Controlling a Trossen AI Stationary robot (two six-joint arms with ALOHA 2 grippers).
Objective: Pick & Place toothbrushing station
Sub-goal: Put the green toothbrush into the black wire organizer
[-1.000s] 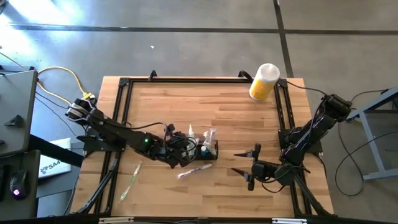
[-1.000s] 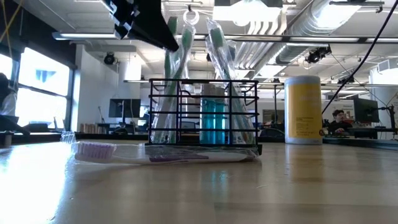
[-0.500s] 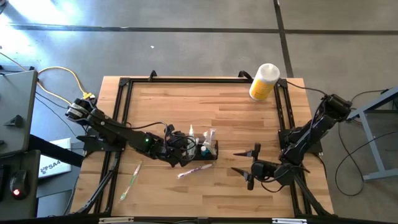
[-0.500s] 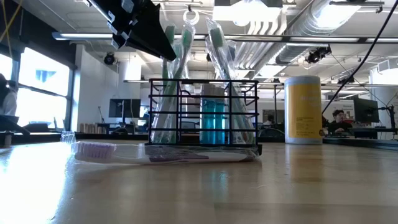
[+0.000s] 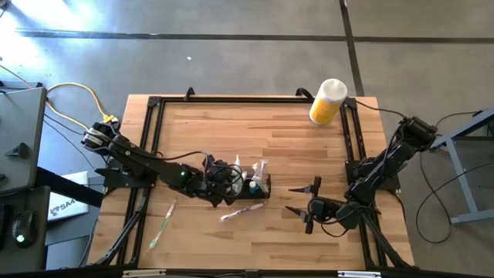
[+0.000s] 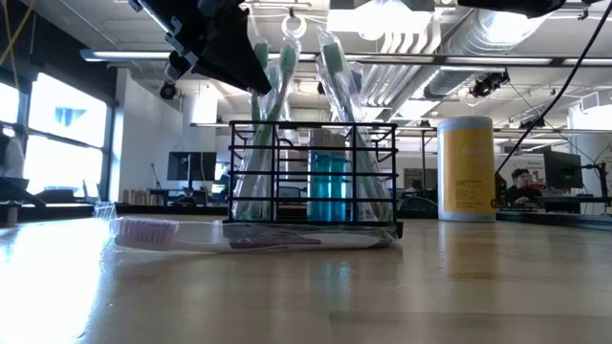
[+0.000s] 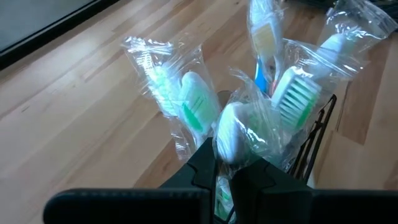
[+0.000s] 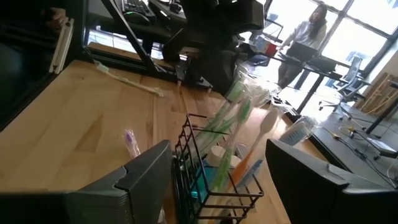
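Observation:
The toothbrushing station, a black wire organiser box [image 5: 257, 186], stands on its base on the wooden table and holds several clear-wrapped toothbrushes upright; the low view [image 6: 314, 172] shows it with a blue item inside. My left gripper [image 5: 224, 179] is at its left side, shut on one wrapped toothbrush [image 7: 233, 134]. My right gripper [image 5: 303, 202] is open and empty to the organiser's right, facing it; the organiser shows ahead in the right wrist view [image 8: 214, 180]. A purple wrapped toothbrush [image 5: 243, 210] lies flat in front of the organiser. My left gripper pinches the head end of a clear-wrapped toothbrush [image 7: 231, 144] between its two fingers [image 7: 205, 171], coming slantwise from above and from the table's left. The toothbrush stands in the organiser, leaning; its lower end is hidden in the box.
A green wrapped toothbrush [image 5: 162, 224] lies near the table's left front. A yellow bottle with a white cap [image 5: 327, 101] stands at the far right corner. Black frame rails [image 5: 154, 139] run along the table's edges. People sit at desks in the room beyond.
My left gripper has tipped and come down a little at the tops of the standing toothbrushes. My right gripper has edged toward the organiser, and part of that arm now shows at the low view's upper right.

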